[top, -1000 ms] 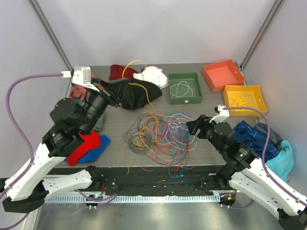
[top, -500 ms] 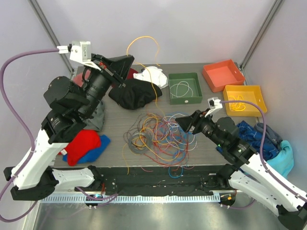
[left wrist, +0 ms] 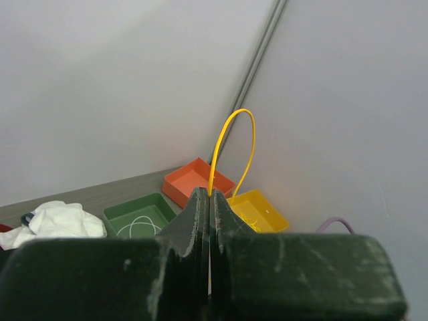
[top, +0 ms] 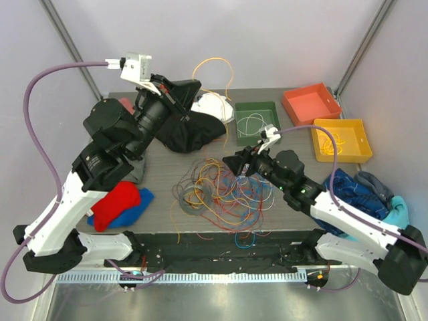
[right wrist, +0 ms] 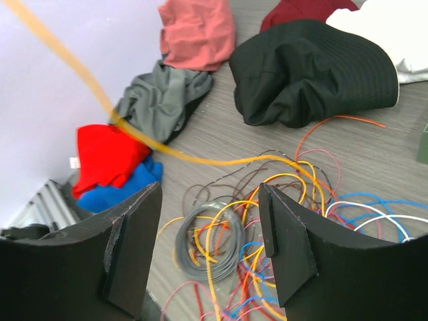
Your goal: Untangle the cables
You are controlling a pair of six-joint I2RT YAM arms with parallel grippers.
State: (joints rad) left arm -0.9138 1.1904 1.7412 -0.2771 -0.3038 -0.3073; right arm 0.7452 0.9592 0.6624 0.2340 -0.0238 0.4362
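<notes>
A tangle of thin cables (top: 224, 187) in yellow, orange, red, blue, white and grey lies mid-table; it also shows in the right wrist view (right wrist: 267, 221). My left gripper (top: 194, 87) is raised above the back of the table and shut on a yellow cable (top: 215, 67), which loops above the fingers (left wrist: 234, 147) and trails down into the tangle. My right gripper (top: 231, 162) is open and empty, high over the tangle's upper right part. Between its fingers I see a grey coil (right wrist: 207, 237) and the slack yellow cable (right wrist: 200, 157).
A green tray (top: 271, 137) holds a white cable; an orange tray (top: 311, 103) and a yellow tray (top: 341, 140) with yellow cable stand back right. Cloth garments lie around: black (top: 190, 130), white (top: 212, 105), red and blue (top: 120, 204), blue at right (top: 364, 194).
My left gripper has risen and moved right, lifting the yellow cable higher. My right arm has reached left, bringing its open gripper over the tangle.
</notes>
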